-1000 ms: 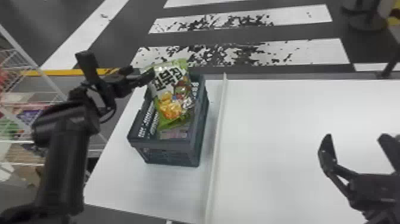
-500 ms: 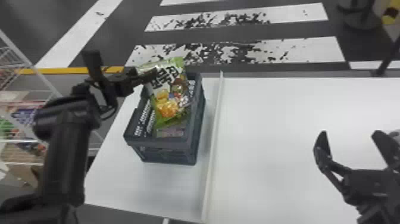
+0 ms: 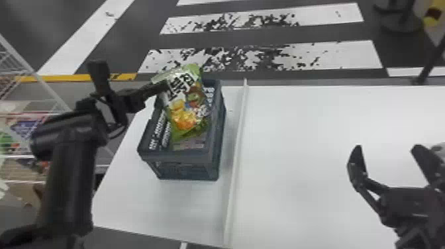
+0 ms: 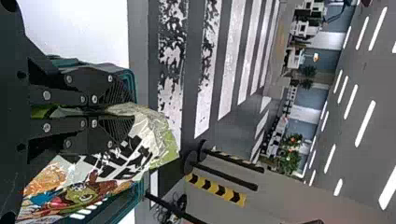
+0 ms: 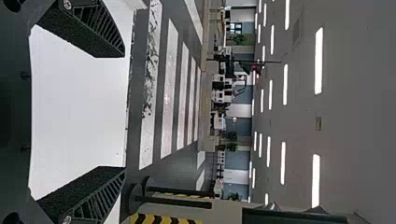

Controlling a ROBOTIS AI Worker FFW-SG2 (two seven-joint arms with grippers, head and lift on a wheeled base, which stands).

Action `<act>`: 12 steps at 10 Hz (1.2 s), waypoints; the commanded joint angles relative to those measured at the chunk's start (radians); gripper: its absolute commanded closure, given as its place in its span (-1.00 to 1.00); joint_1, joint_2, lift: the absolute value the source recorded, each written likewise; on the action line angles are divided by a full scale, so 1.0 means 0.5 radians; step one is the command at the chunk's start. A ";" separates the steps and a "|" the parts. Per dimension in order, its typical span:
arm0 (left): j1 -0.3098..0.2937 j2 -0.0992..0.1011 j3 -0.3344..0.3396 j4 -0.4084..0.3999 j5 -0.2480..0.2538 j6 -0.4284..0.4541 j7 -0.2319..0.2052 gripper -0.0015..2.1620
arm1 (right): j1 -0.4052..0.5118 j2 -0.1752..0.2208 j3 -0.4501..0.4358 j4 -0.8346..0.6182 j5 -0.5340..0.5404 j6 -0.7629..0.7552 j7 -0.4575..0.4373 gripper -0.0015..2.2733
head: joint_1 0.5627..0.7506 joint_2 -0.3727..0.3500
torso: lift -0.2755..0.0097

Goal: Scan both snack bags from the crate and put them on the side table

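Nearest to me, at the right side of the head view, I am seeing the right hand (image 3: pixel 388 150) above the white desk (image 3: pixel 308 185); it is being released, its two fingers standing well apart with nothing between them. On the left side, I am having the left hand (image 3: pixel 162 87) clenched on the snack bag (image 3: pixel 185 112); in the left wrist view its two fingers are pressing on the top part of this bag. A bit farther, the dark crate (image 3: pixel 182 160) is standing on the desk, to the left of a pale raised strip (image 3: pixel 236 159). The bag is leaning in the crate's opening, its lower end inside the rim and its top rising above. Under it something pale (image 3: pixel 188 145) is lying, which I cannot identify. Beyond the desk, the dark floor (image 3: pixel 314 33) is showing worn white stripes (image 3: pixel 334 54).
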 commanded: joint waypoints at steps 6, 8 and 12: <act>0.302 -0.063 0.193 -0.693 0.462 0.334 0.000 0.98 | 0.025 0.000 0.008 -0.030 0.000 0.000 0.000 -0.94 | 0.41 0.64 | 0.32; 0.372 -0.124 0.301 -0.938 0.597 0.469 0.000 0.98 | 0.037 0.000 0.005 -0.046 0.003 0.000 0.000 -0.94 | 0.41 0.58 | 0.32; 0.520 -0.164 0.506 -1.389 0.836 0.690 0.018 0.98 | 0.043 0.000 0.014 -0.055 0.022 0.018 0.000 -0.94 | 0.41 0.57 | 0.32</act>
